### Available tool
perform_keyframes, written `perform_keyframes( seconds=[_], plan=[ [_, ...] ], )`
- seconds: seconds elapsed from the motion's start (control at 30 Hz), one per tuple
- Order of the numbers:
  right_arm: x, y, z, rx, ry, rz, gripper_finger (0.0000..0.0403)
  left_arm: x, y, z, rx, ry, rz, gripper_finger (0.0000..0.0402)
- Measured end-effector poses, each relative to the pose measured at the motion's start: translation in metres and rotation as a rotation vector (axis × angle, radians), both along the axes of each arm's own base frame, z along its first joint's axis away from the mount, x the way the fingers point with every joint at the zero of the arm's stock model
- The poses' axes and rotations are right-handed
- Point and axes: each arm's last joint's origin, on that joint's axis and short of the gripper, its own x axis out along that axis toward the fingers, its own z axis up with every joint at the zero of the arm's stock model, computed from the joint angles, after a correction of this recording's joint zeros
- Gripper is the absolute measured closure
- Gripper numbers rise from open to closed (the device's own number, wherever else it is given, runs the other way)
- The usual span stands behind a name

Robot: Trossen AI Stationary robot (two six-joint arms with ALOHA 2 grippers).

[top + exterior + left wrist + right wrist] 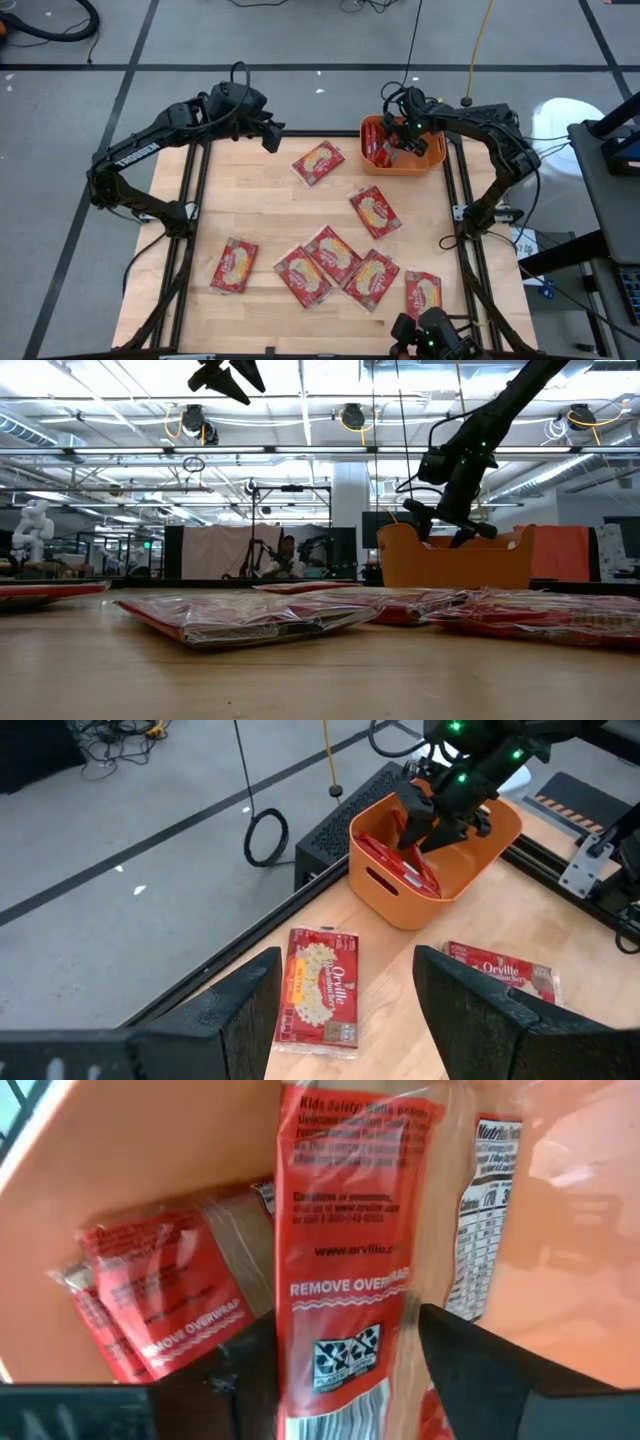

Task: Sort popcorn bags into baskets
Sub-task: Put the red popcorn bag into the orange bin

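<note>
Popcorn bag (345,1260) upright between right hand (340,1370) fingers, inside orange tub (432,162)

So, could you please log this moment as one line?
right gripper: over orange tub, popcorn bag between fingers | left gripper: open, waiting

Wooden table (270,215): 7 popcorn bags (319,163), orange basket (432,161).

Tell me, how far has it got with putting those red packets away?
Done: a few popcorn bags already stand in the orange basket. In hand: the right gripper is over the basket with a bag between its fingers. Left: seven bags lie on the table; the left gripper hovers open.
</note>
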Motion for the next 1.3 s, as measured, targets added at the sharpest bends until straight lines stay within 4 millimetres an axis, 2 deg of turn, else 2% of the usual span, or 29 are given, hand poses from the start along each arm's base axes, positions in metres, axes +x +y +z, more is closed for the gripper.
perform_keyframes(
  seconds=[0.4, 0.6, 0.8, 1.03, 1.3],
  plan=[
    [-0.006, 0.002, 0.007, -0.018, 0.014, 0.05, 0.0292, 0.0, 0.0, 0.0, 0.0, 0.0, 0.001, 0.0172],
    [-0.011, 0.006, 0.02, -0.063, 0.003, 0.071, 0.0311, 0.0, 0.0, 0.0, -0.001, -0.001, 0.001, 0.0172],
    [-0.015, 0.01, 0.02, -0.038, 0.026, 0.127, 0.0331, 0.0, 0.0, 0.0, 0.003, 0.001, 0.002, 0.0172],
    [-0.007, 0.011, 0.022, -0.084, -0.004, 0.188, 0.0367, 0.0, 0.0, 0.0, 0.015, 0.01, -0.008, 0.0172],
    [-0.001, 0.013, 0.028, -0.129, -0.054, 0.219, 0.0369, 0.0, 0.0, 0.0, 0.013, 0.008, -0.006, 0.0172]
  ],
)
